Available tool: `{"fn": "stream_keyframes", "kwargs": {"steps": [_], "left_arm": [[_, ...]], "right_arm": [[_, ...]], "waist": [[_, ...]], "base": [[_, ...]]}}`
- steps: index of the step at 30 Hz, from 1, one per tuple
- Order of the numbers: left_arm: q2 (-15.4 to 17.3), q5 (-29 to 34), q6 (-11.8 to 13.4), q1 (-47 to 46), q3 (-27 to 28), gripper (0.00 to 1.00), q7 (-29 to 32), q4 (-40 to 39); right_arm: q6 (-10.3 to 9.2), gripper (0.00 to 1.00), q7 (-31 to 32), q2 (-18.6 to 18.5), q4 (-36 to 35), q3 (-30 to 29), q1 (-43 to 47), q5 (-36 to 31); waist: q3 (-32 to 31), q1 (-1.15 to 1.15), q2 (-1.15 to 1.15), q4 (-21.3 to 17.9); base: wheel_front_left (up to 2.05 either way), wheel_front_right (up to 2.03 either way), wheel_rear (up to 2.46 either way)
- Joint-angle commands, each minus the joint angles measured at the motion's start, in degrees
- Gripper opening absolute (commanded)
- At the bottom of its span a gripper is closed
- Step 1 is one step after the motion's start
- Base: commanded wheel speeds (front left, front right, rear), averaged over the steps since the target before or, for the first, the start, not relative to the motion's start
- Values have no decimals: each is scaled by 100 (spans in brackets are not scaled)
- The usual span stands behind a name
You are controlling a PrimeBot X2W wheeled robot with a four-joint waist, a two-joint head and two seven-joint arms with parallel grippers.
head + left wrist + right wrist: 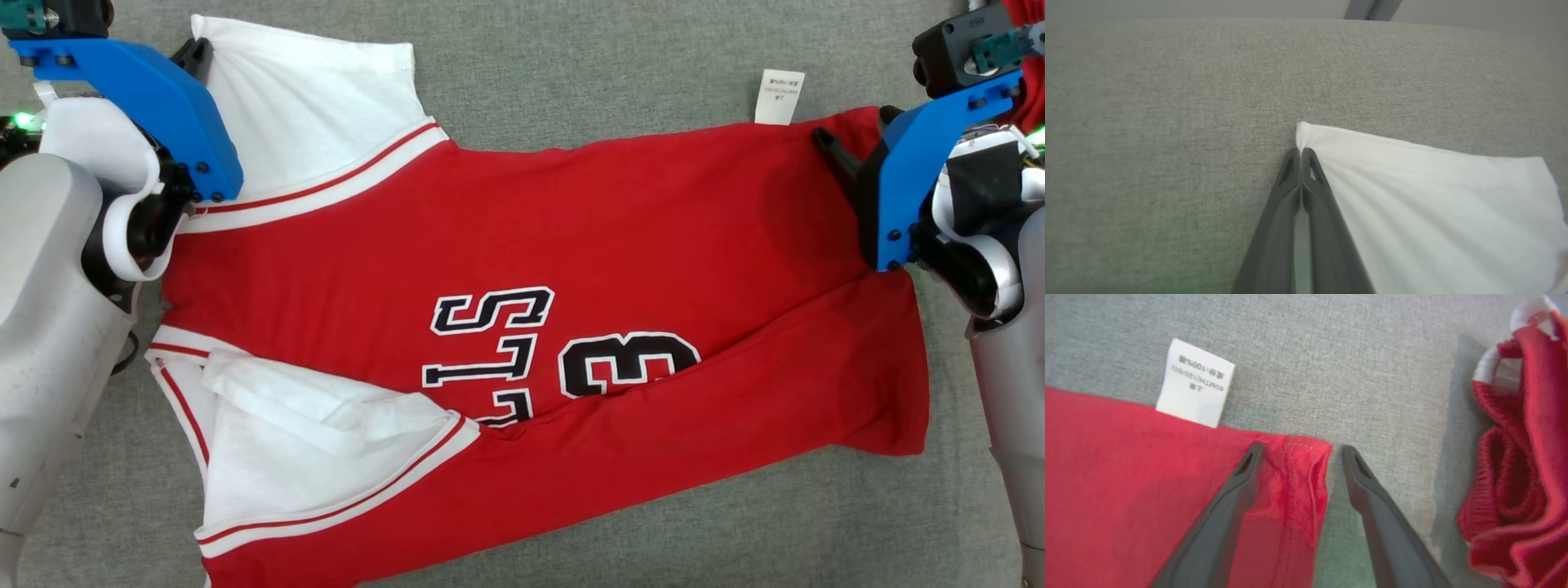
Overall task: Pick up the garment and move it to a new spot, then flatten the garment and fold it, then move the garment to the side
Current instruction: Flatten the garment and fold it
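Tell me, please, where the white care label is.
Head view, upper right: the care label pokes from the jersey's far edge, just left of the right gripper.

Head looks straight down; both wrists closely view garment (506, 237) corners.

A grey woven-fabric bench (571, 73) carries a red jersey (620, 245) with white sleeves, laid out, its white care label (780, 96) resting on the bench. A crumpled red garment (1527, 465) lies beside it.
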Motion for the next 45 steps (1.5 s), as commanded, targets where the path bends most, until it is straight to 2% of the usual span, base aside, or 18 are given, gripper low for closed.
{"fn": "stream_keyframes", "kwargs": {"steps": [1,2,4,10,14,15,16,19,24,32,45], "left_arm": [[0,33,35,118,-88,0,48,57],[-18,40,11,120,-83,0,-3,22],[-56,55,5,91,-12,0,-221,-60],[-130,365,134,313,130,0,-1409,-332],[-167,718,220,716,116,0,-2480,-573],[-167,718,220,716,116,0,-2480,-573],[-213,791,228,1038,44,0,-2826,-657],[-285,799,216,1452,-20,0,-3142,-821],[-415,920,217,2113,-25,0,-3402,-1295],[-594,727,129,3148,194,0,-3462,-2100],[-421,469,208,4470,161,0,-3440,-2970]], "right_arm": [[1,42,145,-39,183,39,6,-83],[0,0,166,-56,212,58,-1,-81],[-2,0,102,-100,208,33,-15,-107],[-1,0,-558,-21,108,-164,144,-209],[0,0,-1046,37,96,-245,408,-306],[0,0,-1046,37,96,-245,408,-306],[0,0,-1208,44,133,-253,567,-326],[0,0,-1517,29,160,-301,755,-371],[0,0,-1923,-15,311,-478,1067,-493],[0,0,-1988,-164,532,-549,1418,-562],[0,0,-1806,-782,720,-56,1858,-733]], "waist": [[-3,0,0,29],[-7,0,0,44],[-21,0,0,65],[-222,0,0,137],[-451,0,0,211],[-451,0,0,211],[-575,0,0,245],[-757,0,0,333],[-1061,0,0,528],[-1471,0,0,760],[-1887,0,0,1001]], "base": [[0,0,0],[0,0,0],[0,0,0],[0,0,0],[0,0,0],[0,0,0],[0,0,0],[0,0,0],[0,0,0],[0,0,0],[0,0,0]]}}
